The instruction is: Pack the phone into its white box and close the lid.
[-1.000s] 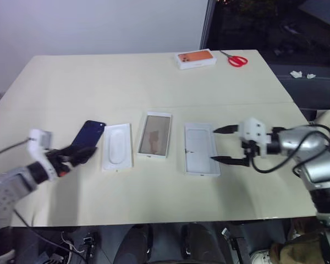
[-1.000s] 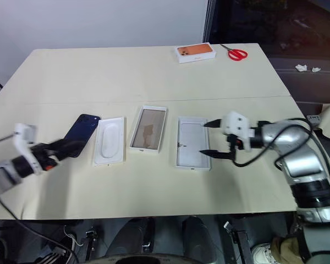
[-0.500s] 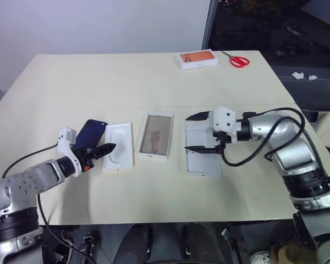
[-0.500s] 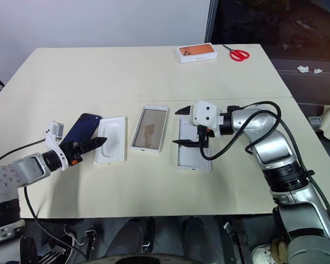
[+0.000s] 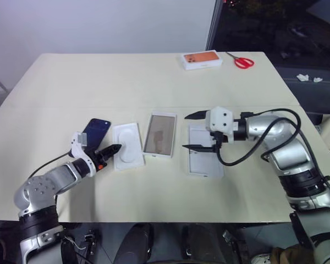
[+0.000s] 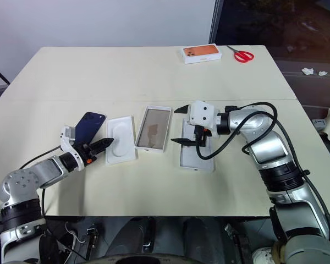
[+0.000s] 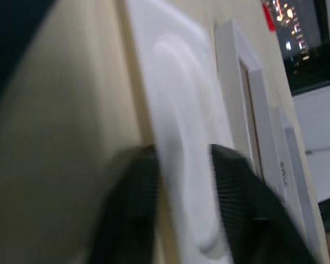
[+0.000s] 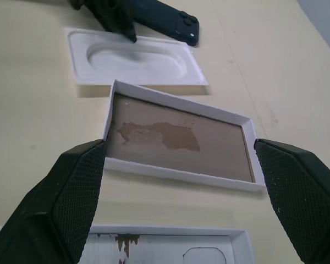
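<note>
The right pincer (image 5: 185, 132) hangs spread wide well above the counter (image 5: 126, 82), at the box's right side, pointing across toward it. Its jaws frame the box (image 8: 181, 173) in the right wrist view. The box lies open side up and holds nothing: its brownish floor is bare.

The lid (image 5: 206, 165) lies flat just right of the box, inside up and also empty, partly under the right pincer.

Left of the box lies one thin white insert (image 5: 127, 154) with an oval recess, nothing in it. The left pincer (image 5: 115, 148) sits low at that insert's left edge. It is partly open; whether it is opening, closing or still cannot be told.

The phone (image 5: 96, 130) lies on the counter beyond the insert from the box, angled, back up, just beside the left pincer.

There is one each of phone, box, lid and insert, set in a row with narrow gaps between.

Far behind the box, near the counter's back edge, stand one orange-topped box (image 5: 202, 59) and one pair of red scissors (image 5: 243, 61). Wide bare counter lies between them and the row, and more in front of the box.
</note>
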